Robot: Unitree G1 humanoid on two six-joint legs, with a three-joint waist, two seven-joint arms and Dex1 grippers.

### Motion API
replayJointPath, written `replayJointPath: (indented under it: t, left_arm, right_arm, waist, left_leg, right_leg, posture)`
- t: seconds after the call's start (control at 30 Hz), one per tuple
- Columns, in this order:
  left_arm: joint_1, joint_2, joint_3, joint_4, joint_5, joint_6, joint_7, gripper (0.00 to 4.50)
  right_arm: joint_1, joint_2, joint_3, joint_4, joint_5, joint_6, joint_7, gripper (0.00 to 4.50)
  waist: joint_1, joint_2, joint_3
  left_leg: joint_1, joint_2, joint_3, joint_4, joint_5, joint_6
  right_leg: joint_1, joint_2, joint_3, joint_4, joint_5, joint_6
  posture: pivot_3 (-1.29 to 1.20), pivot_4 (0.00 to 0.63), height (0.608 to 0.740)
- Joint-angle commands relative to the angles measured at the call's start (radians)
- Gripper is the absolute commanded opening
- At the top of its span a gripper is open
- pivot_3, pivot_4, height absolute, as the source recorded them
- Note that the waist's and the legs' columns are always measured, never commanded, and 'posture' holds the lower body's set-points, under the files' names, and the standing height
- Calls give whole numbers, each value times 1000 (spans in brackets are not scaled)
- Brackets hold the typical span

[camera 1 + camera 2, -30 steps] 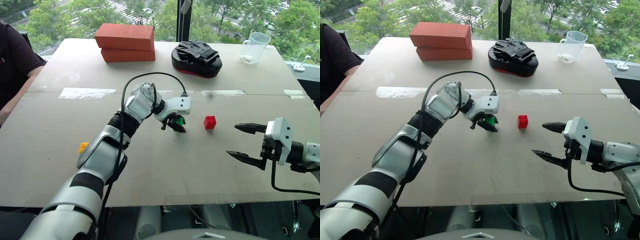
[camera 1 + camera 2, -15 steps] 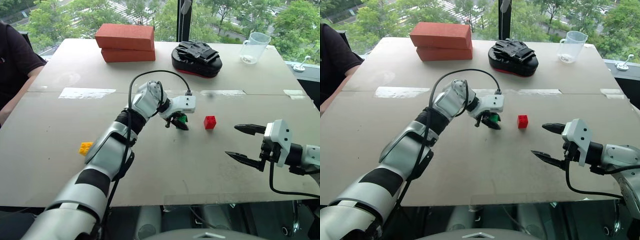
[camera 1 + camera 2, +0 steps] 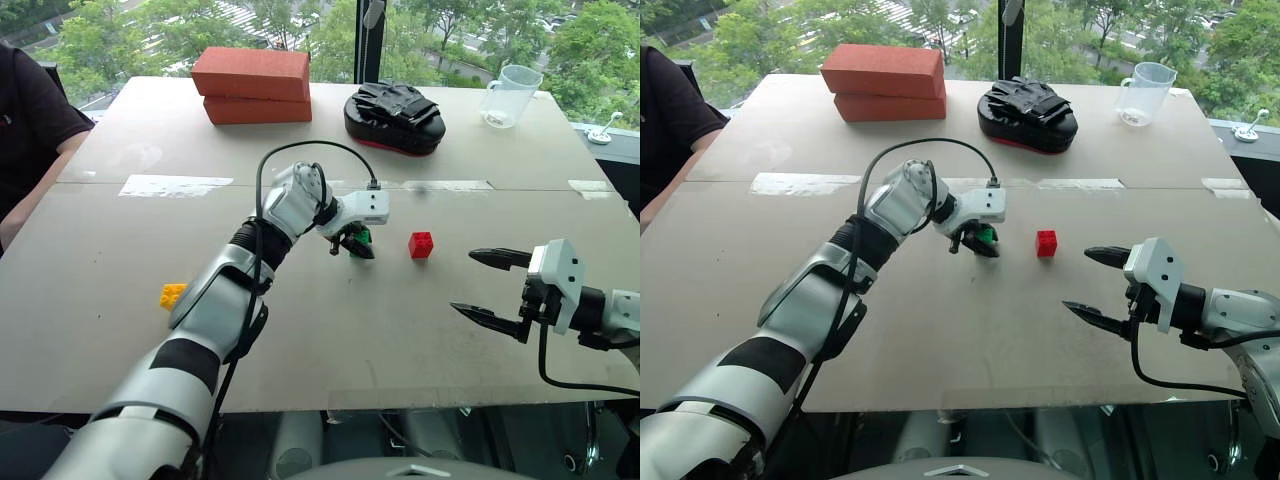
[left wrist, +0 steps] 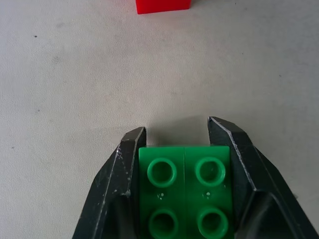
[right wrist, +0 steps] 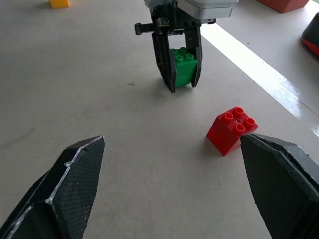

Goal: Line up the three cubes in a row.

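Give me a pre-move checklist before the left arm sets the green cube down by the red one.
1. Grip on the green cube: ok, the left gripper has a finger on each side, studs facing the wrist camera.
2. Green cube's height over the table: cannot tell whether it touches.
3. Drop spot beside the red cube: ok, bare table between the two cubes.
4. Right gripper out of the way: ok, open, off to the right of the red cube, apart from it.
5. Yellow cube: ok, far left, away from the other two.
6. Bricks, black pad and cup: ok, at the far edge.
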State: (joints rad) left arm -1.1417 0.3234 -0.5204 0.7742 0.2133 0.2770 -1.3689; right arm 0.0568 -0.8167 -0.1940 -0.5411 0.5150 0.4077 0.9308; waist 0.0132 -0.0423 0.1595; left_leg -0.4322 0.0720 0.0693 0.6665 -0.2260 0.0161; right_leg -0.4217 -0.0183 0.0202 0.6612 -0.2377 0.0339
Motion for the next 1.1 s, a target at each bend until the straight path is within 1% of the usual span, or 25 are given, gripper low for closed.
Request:
replayJointPath:
  t: [0.03,0.1,0.13,0.17,0.23,0.27,0.4,0.47,0.53,0.6,0.73,0.8,0.87,0.9,1.0,1.03,1.1]
  left_arm:
    - [1,-1,15,-56,-8,4,-14,1342]
    - [4,-1,18,-65,-8,14,-11,2371]
    - [9,0,19,-72,-8,15,-10,2686]
    - [12,1,20,-76,-9,15,-10,3185]
    - [22,4,27,-100,-14,22,-3,3962]
    - [26,7,32,-113,-17,29,1,4433]
    - [33,37,86,-213,-56,111,3,4480]
    - [34,72,139,-316,-96,204,-3,4480]
    - [43,127,207,-442,-145,334,-2,4480]
    - [62,182,256,-530,-184,433,5,4480]
    - [158,330,367,-692,-260,598,30,4480]
    - [247,432,442,-784,-295,683,47,4480]
    - [376,528,567,-874,-308,816,112,4480]
    - [431,559,617,-910,-311,868,146,4480]
    - [616,603,780,-1033,-328,1079,243,4480]
    - [679,609,825,-1079,-327,1142,276,4480]
    - [745,596,891,-1142,-330,1257,341,4480]
  right_arm:
    - [-2,-5,-18,-28,7,-9,-2,4500]
    - [-2,-5,-18,-28,8,-9,-2,4500]
    - [-2,-5,-17,-27,8,-9,-1,4500]
    - [-2,-5,-16,-26,8,-8,-1,4500]
    - [-5,-4,-14,-23,9,-8,0,4500]
    - [-7,-3,-12,-22,9,-7,0,4500]
    - [-15,-1,-4,-19,8,-7,-1,4500]
    - [-20,0,2,-19,8,-7,0,4500]
    - [-25,0,6,-16,11,-9,7,4500]
    - [-34,2,15,-13,10,-8,6,4500]
    - [-58,13,41,-11,23,-9,15,4500]
    - [-62,20,55,-15,31,-12,26,4500]
    - [-65,25,71,-19,38,-15,40,4500]
    - [-69,27,79,-16,39,-16,46,4500]
    - [-100,43,114,4,39,-21,63,4500]
    - [-118,50,130,16,37,-23,70,4500]
    - [-146,60,154,34,33,-29,84,4500]
  waist:
    - [0,0,0]
    - [0,0,0]
    - [0,0,0]
    - [0,0,0]
    - [0,0,0]
    - [0,0,0]
    - [0,0,0]
    - [-3,0,0]
    - [-6,1,0]
    - [-8,1,0]
    - [-18,3,-1]
    - [-24,3,-1]
    - [-29,4,-1]
    - [-35,4,-1]
    - [-28,3,-1]
    - [-24,3,-1]
    - [-15,3,-1]
  left_leg:
    - [0,0,0,0,0,0]
    - [0,0,0,0,0,0]
    - [0,0,0,0,0,0]
    - [0,0,0,0,0,0]
    - [0,0,0,0,0,0]
    - [0,0,0,0,0,0]
    - [0,0,0,0,0,0]
    - [0,0,0,0,0,0]
    - [0,1,0,0,0,0]
    - [1,1,0,0,0,0]
    - [2,1,0,0,0,0]
    - [2,1,-1,0,0,0]
    - [2,1,-1,0,0,0]
    - [2,1,0,0,0,0]
    - [2,2,-1,0,0,0]
    - [2,2,0,0,0,0]
    - [3,1,-1,1,0,0]
  right_leg:
    - [0,0,0,0,0,0]
    - [0,0,0,0,0,0]
    - [0,0,0,0,0,0]
    - [0,0,0,0,0,0]
    - [0,0,0,0,0,0]
    - [0,0,0,0,0,0]
    - [0,0,0,0,0,0]
    - [0,0,0,1,0,0]
    - [0,0,0,1,0,0]
    - [0,1,0,1,0,0]
    - [1,1,0,1,0,0]
    - [1,1,0,2,0,0]
    - [1,1,0,2,0,0]
    - [1,1,0,1,0,0]
    - [1,0,0,1,0,0]
    - [1,0,0,1,0,0]
    - [2,-1,-1,1,-2,-1]
  posture:
    - [0,150,740]
    - [0,150,740]
    - [0,150,740]
    - [0,150,740]
    - [0,150,740]
    - [0,150,740]
    - [0,150,740]
    - [0,150,740]
    - [0,150,740]
    - [0,150,740]
    - [0,150,740]
    - [0,150,740]
    - [0,150,740]
    - [0,150,740]
    - [0,150,740]
    - [0,150,740]
    - [0,150,740]
